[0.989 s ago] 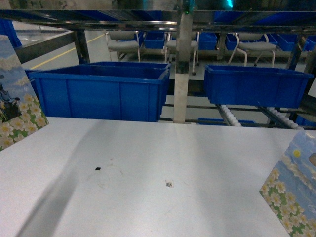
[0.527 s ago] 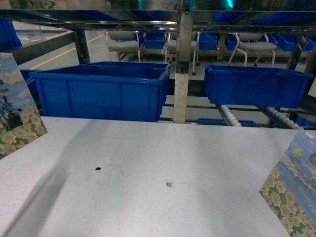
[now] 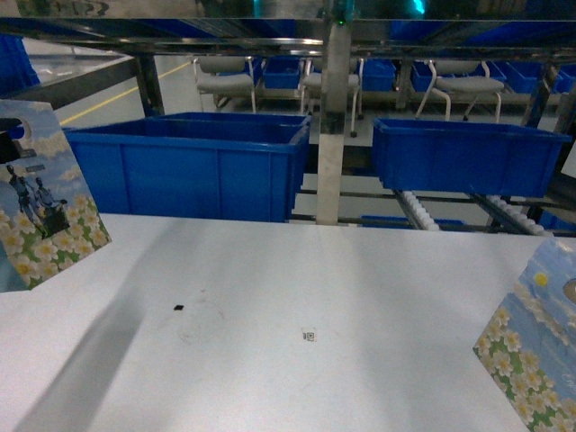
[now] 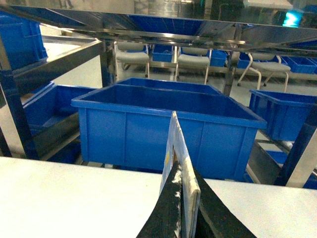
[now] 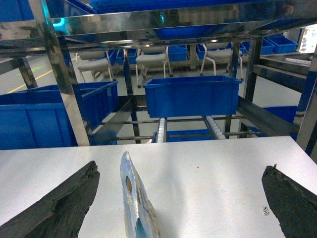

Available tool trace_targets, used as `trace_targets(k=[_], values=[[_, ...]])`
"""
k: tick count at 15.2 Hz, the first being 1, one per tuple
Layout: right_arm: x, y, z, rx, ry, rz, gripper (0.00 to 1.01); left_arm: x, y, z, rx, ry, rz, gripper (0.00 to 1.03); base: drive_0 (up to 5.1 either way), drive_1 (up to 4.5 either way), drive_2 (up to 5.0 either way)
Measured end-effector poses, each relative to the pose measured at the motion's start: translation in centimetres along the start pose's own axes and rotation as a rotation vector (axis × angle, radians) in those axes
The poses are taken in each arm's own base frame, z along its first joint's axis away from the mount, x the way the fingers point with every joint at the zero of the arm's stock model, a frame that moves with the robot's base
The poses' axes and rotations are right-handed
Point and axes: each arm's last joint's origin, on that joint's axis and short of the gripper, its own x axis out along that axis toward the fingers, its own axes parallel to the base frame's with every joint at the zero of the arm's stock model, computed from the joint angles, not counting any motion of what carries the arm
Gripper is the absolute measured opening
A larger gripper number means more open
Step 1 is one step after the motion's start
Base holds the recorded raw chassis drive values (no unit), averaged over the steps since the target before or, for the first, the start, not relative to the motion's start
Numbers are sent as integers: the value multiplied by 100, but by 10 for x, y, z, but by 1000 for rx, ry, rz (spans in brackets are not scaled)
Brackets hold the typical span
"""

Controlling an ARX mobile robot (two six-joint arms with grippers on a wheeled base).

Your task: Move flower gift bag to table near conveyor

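Observation:
At the left edge of the head view, one flower gift bag [image 3: 47, 209] hangs tilted above the white table [image 3: 297, 288]. It is printed with daisies, sky and two small figures. My left gripper [image 4: 183, 174] is shut on that bag's thin top edge [image 4: 174, 144], seen end-on. A second flower gift bag [image 3: 537, 346] stands on the table at the lower right. My right gripper [image 5: 182, 167] is open and straddles this second bag [image 5: 132, 198], which stands close to the left finger [image 5: 64, 203] without touching it. The conveyor [image 3: 419, 212] slopes down behind the table's far edge.
Two blue totes [image 3: 193, 166] [image 3: 468, 153] sit just past the table's far edge, with a steel post [image 3: 331, 135] between them. A steel shelf runs overhead. Chairs and more totes are farther back. A small code mark [image 3: 309, 336] lies mid-table.
The left bag has moved right and down in the head view, showing more of its printed face. The right bag has not moved.

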Motion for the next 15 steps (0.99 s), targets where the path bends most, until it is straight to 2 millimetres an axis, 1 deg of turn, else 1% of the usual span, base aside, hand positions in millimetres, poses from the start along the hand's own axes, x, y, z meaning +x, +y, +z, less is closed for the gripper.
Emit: trace_targets(k=[1, 7, 9, 12, 14, 15], values=[[0, 0, 0, 0, 0, 0, 98, 2, -1, -2, -2, 3, 2, 2, 0, 0, 0], [0, 0, 0, 0, 0, 0, 98, 37, -15, -24, -30, 18, -4, 2, 0, 0, 0], [0, 0, 0, 0, 0, 0, 98, 44, -16, -32, -39, 33, 0, 2, 0, 0, 0], [0, 0, 0, 0, 0, 0, 98, 53, -23, -47, -73, 61, 21, 2, 0, 0, 0], [0, 0, 0, 0, 0, 0, 98, 59, -41, -53, -79, 65, 7, 2, 0, 0, 0], [0, 0, 0, 0, 0, 0, 98, 59, -51, -58, -77, 75, -5, 2, 0, 0, 0]])
